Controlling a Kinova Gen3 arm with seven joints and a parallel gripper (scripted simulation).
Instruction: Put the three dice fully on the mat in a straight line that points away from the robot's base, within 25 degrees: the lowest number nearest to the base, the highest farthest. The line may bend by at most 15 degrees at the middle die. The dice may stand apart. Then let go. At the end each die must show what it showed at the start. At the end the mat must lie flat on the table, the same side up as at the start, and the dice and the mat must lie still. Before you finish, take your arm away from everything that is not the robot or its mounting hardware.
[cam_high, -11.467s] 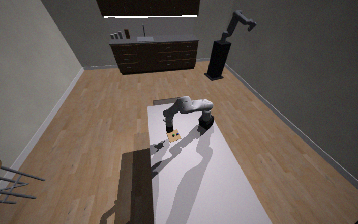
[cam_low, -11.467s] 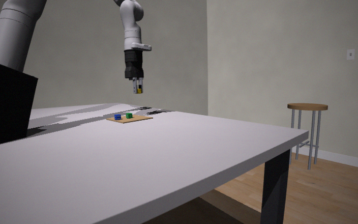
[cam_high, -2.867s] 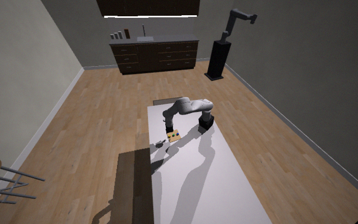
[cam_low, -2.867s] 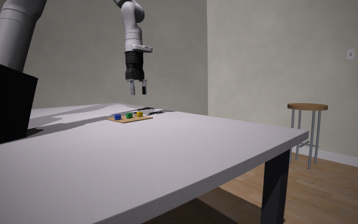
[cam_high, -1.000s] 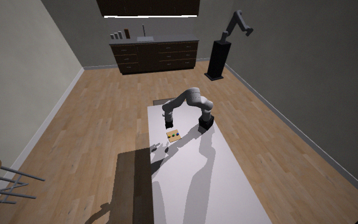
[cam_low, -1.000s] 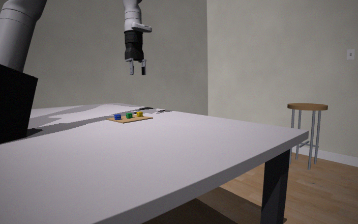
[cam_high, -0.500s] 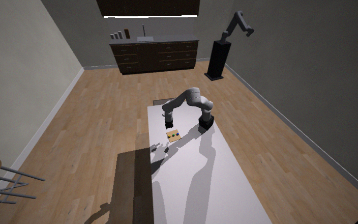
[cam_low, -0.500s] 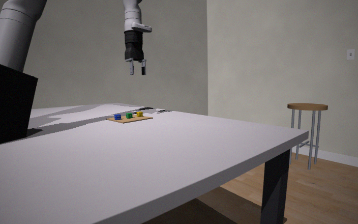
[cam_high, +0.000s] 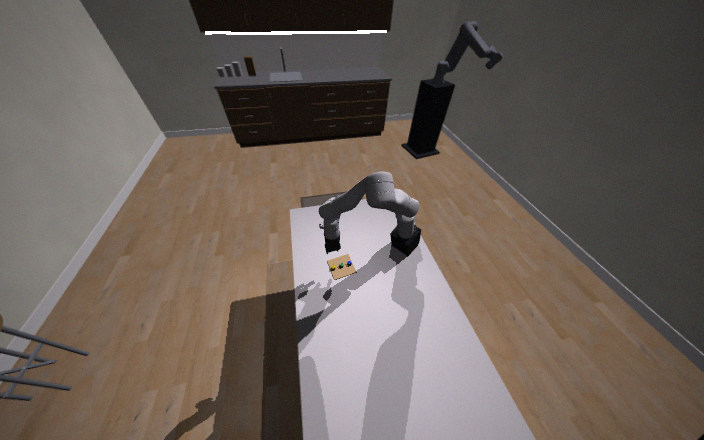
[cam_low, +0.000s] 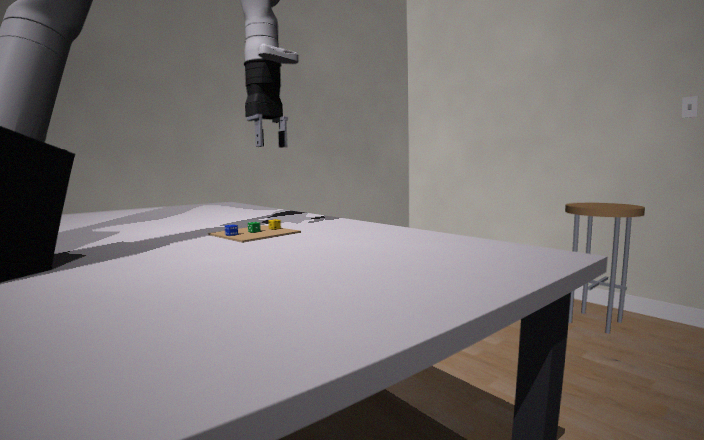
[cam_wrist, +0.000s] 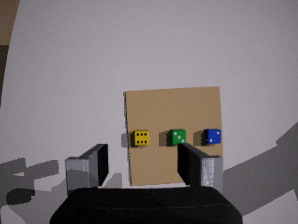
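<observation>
A tan mat lies flat on the white table; it also shows in the top view (cam_high: 341, 266) and the exterior view (cam_low: 254, 233). Three dice stand on it in a row, apart from each other: a yellow die (cam_wrist: 141, 137) (cam_low: 274, 224) (cam_high: 332, 268), a green die (cam_wrist: 177, 136) (cam_low: 253, 226) (cam_high: 341, 266) and a blue die (cam_wrist: 213, 136) (cam_low: 231, 229) (cam_high: 349, 263). The blue die is nearest the robot's base (cam_high: 405, 241), the yellow one farthest. My gripper (cam_low: 268, 135) (cam_wrist: 142, 158) hangs high above the mat, open and empty.
A wooden stool (cam_low: 603, 259) stands on the floor beyond the table's far corner. A second arm on a black pedestal (cam_high: 429, 116) and dark cabinets (cam_high: 305, 106) stand at the back of the room, far from the table.
</observation>
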